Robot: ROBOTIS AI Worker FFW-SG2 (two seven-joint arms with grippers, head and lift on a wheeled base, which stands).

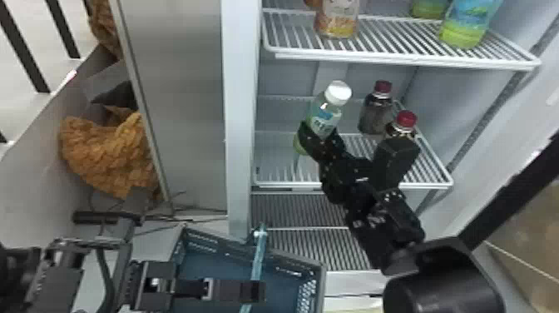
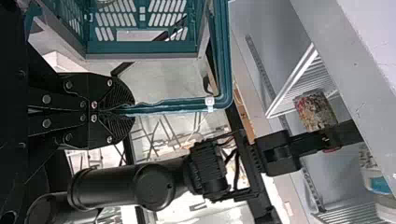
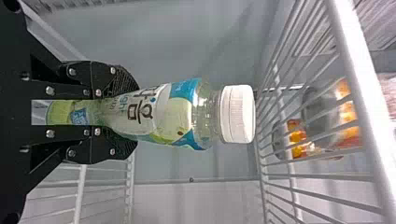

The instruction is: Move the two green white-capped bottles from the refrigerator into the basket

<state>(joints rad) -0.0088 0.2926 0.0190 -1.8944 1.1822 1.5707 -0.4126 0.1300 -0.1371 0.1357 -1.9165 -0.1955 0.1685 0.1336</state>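
A green white-capped bottle (image 1: 326,114) leans slightly over the middle refrigerator shelf, my right gripper (image 1: 320,141) shut around its body. In the right wrist view the bottle (image 3: 159,113) passes between both fingers of the right gripper (image 3: 116,112), its cap pointing away from them. The blue-green basket (image 1: 224,260) stands low in front of the refrigerator. My left gripper (image 1: 253,291) is over it, and in the left wrist view the left gripper (image 2: 122,111) is shut beside the basket handle (image 2: 173,106). Two green-bottomed bottles, one (image 1: 468,25) nearer, stand on the upper shelf, caps out of sight.
Two red-capped dark bottles, one (image 1: 376,108) farther back, stand right of the held bottle, the nearer one close to the right arm. Above is the upper shelf's front rail (image 1: 399,60), with an orange-labelled bottle (image 1: 337,18) on it. The refrigerator's left edge (image 1: 239,125) rises behind the basket.
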